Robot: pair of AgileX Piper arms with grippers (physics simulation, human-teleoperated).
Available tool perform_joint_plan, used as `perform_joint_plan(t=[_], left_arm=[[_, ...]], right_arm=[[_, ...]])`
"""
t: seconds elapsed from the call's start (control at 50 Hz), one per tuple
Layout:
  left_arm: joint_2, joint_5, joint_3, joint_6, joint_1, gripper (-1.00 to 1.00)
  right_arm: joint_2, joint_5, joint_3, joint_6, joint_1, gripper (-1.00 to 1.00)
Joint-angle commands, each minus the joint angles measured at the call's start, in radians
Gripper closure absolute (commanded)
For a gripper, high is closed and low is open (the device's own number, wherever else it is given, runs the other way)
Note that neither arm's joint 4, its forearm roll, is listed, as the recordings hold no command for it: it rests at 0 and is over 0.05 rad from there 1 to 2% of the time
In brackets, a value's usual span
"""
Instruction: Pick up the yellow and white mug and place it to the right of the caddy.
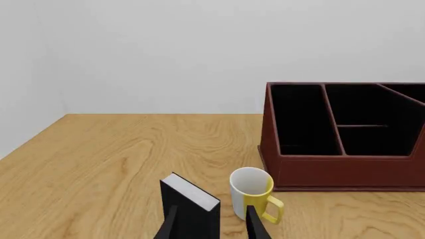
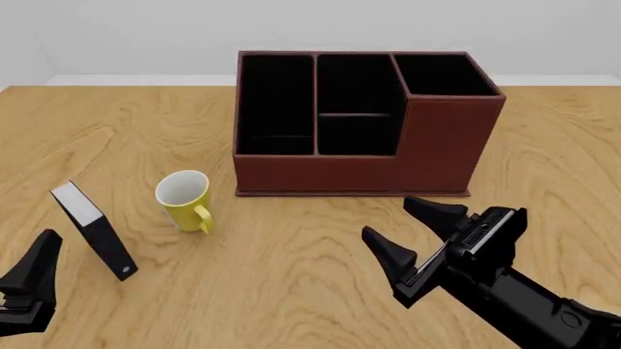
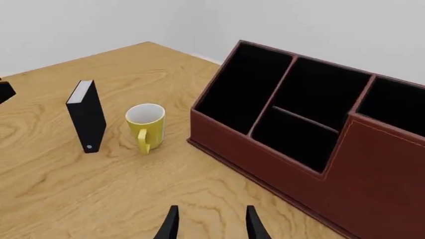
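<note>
The yellow and white mug (image 2: 185, 199) is seen upright on the wooden table (image 2: 310, 291), left of centre in the front view, with its handle turned toward the lower right of the frame. It is touched by neither gripper. The caddy (image 2: 361, 123) is placed in the upper middle of the front view, just up and to the right of the mug, apart from it, with its taller section at its right end. A thin black and white slab (image 2: 94, 228) is stood on edge, tilted, just left of the mug. The right gripper (image 2: 417, 231) is held in the lower right of the frame, its fingers spread wide apart and nothing between them. The left gripper (image 2: 29, 287) is seen at the lower left corner; in the left wrist view its fingers (image 1: 256, 226) are spread apart and unladen, with the slab and mug beyond them.
</note>
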Motion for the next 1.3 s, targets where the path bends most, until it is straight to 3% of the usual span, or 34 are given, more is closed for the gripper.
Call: perform_joint_plan(t=[0.02,0.4,1.3], left_arm=[[0.000,0.000,0.000,0.000,0.000,-1.00],[0.000,0.000,0.000,0.000,0.000,-1.00],[0.000,0.000,0.000,0.000,0.000,-1.00]], right_arm=[[0.066,-0.021,-0.034,0.001,0.013,-1.00],[0.151,-0.018,-0.109,0.006,0.040,-1.00],[0.416,0.056,-0.407,0.000,0.120,-1.00]])
